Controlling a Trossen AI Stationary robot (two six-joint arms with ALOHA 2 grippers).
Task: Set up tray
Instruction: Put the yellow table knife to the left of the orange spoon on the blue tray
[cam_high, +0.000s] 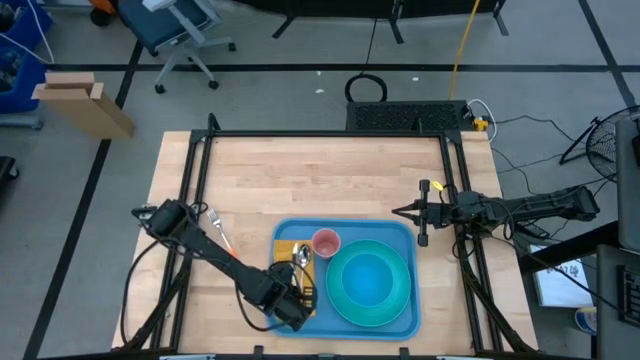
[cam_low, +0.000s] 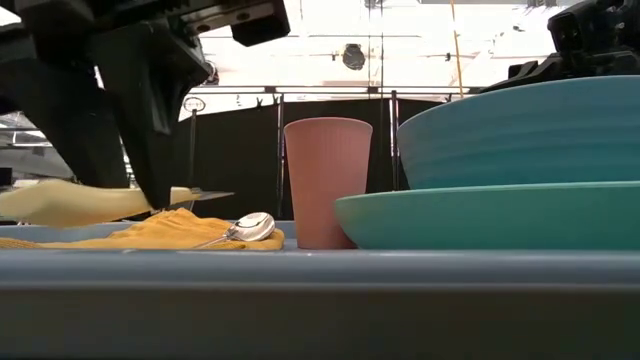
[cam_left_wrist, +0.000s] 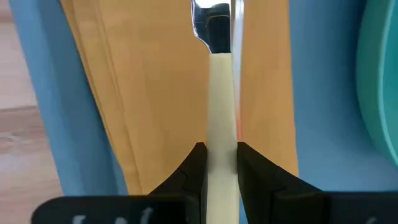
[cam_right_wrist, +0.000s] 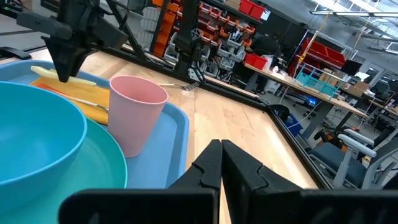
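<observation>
High view hangs overhead, staring straight down at the whole table (cam_high: 330, 170). Low view sits right at the tray (cam_low: 320, 290) rim, level, super close. Left wrist cam hovers tight over what's probably a knife handle (cam_left_wrist: 221, 124). Right wrist cam and low view both catch the pink cup (cam_right_wrist: 137, 112).

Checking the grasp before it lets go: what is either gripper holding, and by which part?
The left gripper clamps a knife by its cream handle. The right gripper holds nothing.
</observation>
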